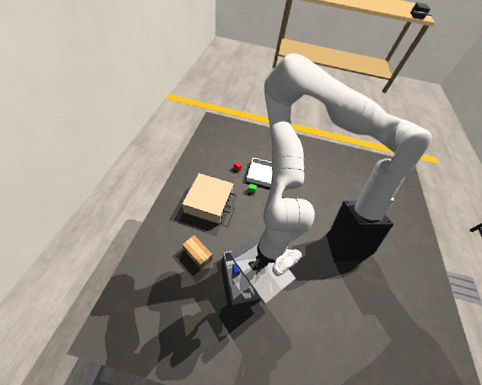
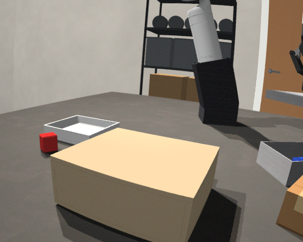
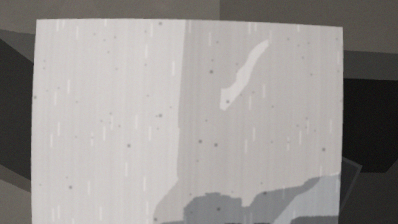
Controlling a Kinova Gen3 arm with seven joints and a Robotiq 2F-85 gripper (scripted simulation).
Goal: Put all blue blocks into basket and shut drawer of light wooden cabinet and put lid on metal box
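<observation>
My gripper (image 1: 258,265) is shut on the grey metal lid (image 1: 276,284) (image 2: 286,97) (image 3: 110,100) and holds it in the air, above and partly to the right of the open metal box (image 2: 272,162). The lid fills most of the wrist view. A blue block (image 1: 236,270) (image 2: 297,159) is inside the box. The white basket (image 1: 259,173) (image 2: 63,135) shows no block in its visible part. The light wooden cabinet (image 1: 209,194) (image 2: 138,162) stands between basket and box; I cannot tell whether its drawer is fully shut. The fingertips are mostly hidden.
A red block (image 1: 237,166) (image 2: 48,142) lies beside the basket. A green block (image 1: 251,189) lies between basket and cabinet. A brown cardboard box (image 1: 197,251) (image 2: 292,203) stands left of the metal box. The black robot base (image 1: 359,236) (image 2: 217,93) stands at the right.
</observation>
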